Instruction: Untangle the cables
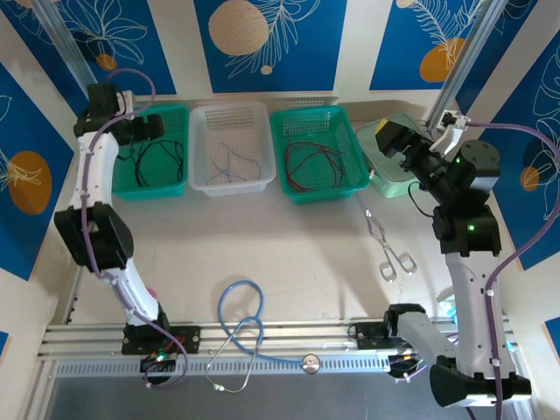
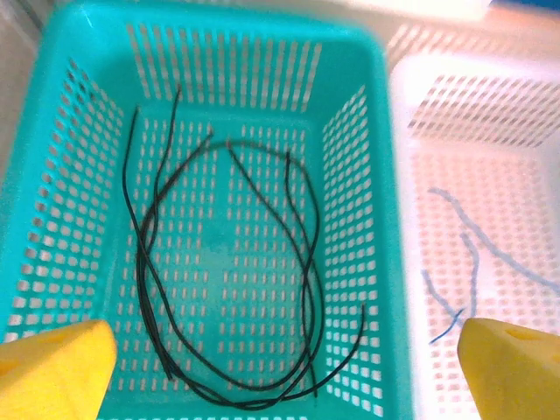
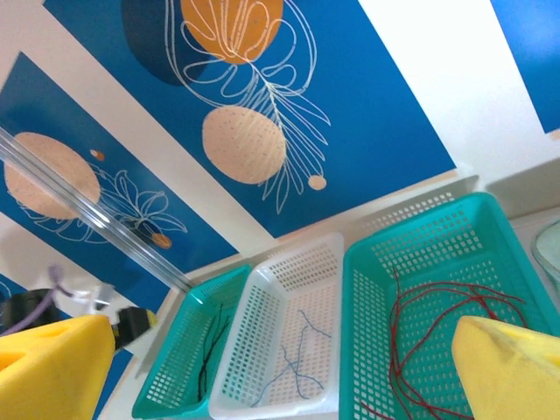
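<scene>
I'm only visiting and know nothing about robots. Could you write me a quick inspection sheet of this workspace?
Surface: pale table, three baskets in a row at its far side.
Job's things: black cables in the left teal basket; blue-grey cables in the white basket; red cables in the right teal basket.
Clutter: stethoscope and metal tongs on the table; pale green container beside the right teal basket.
Grippers: left gripper open above the black cables, holding nothing; right gripper open, holding nothing.
Cables: purple cords run along the arms.
Surroundings: blue-and-white patterned wall; metal rail at the near edge.
</scene>
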You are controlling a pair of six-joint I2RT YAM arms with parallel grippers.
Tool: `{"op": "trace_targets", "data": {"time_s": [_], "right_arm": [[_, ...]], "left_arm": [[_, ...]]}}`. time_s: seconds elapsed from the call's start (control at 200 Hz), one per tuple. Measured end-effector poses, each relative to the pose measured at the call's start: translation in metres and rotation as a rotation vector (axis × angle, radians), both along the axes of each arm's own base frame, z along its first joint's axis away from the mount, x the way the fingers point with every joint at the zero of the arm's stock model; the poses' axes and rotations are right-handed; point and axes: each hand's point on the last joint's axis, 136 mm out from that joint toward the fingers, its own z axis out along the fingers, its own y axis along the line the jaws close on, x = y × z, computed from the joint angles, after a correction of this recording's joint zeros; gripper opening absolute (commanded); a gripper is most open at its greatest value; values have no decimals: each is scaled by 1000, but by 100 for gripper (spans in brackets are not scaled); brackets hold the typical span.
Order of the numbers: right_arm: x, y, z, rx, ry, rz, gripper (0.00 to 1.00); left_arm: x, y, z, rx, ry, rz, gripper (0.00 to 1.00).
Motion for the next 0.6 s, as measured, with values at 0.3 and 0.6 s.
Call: {"op": "trace_targets", "data": {"time_s": [0.3,0.6], "right_arm": [[33,16,-131,-279,120,-51,99],[52,18,-304,-734,269,-89,99]], "left_arm": [[-79,-79,-38,-66,-243,-172,100],[-145,-119,-133,-19,-289,-277,99]]}}
